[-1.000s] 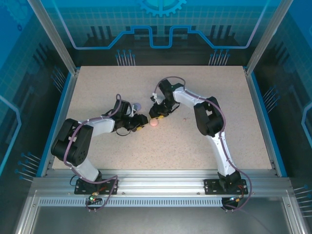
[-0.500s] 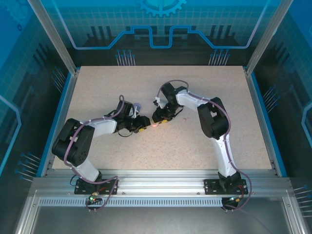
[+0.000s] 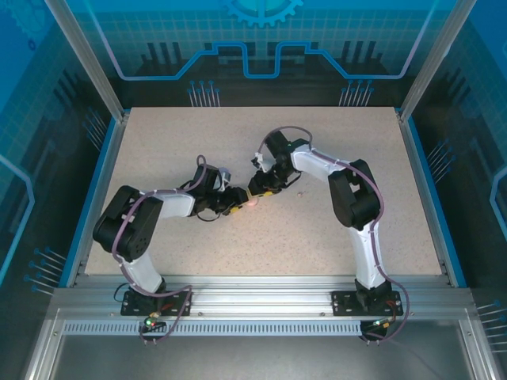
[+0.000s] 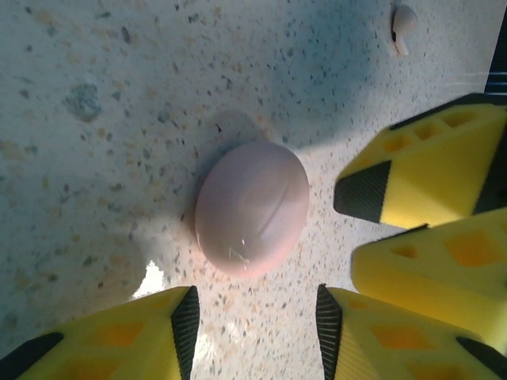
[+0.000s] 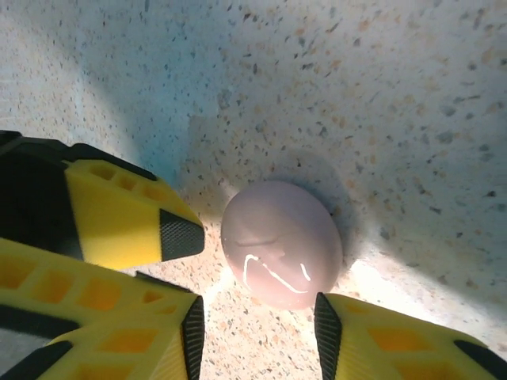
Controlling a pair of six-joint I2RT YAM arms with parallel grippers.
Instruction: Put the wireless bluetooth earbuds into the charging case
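Note:
The pale pink charging case point(image 4: 252, 207), egg-shaped and closed, lies on the speckled table point(image 3: 317, 237). Seen from above, the charging case point(image 3: 252, 203) sits between both grippers. My left gripper point(image 4: 257, 324) is open, its fingertips just short of the case with bare table between them. My right gripper point(image 5: 260, 332) is open too, and the case point(image 5: 281, 241) lies just ahead of its fingertips. In the top view the left gripper point(image 3: 235, 206) and the right gripper point(image 3: 258, 194) nearly meet over the case. One pale earbud point(image 4: 402, 20) lies on the table beyond the case.
The right gripper's yellow fingers point(image 4: 428, 182) crowd the case's right side in the left wrist view. A left finger point(image 5: 135, 218) sits close beside the case in the right wrist view. A pale lavender round object point(image 3: 224, 172) rests behind the left wrist.
The left gripper has pushed rightward up to the pink case. The right gripper has risen a little and moved slightly right to meet it. The case has stayed where it was.

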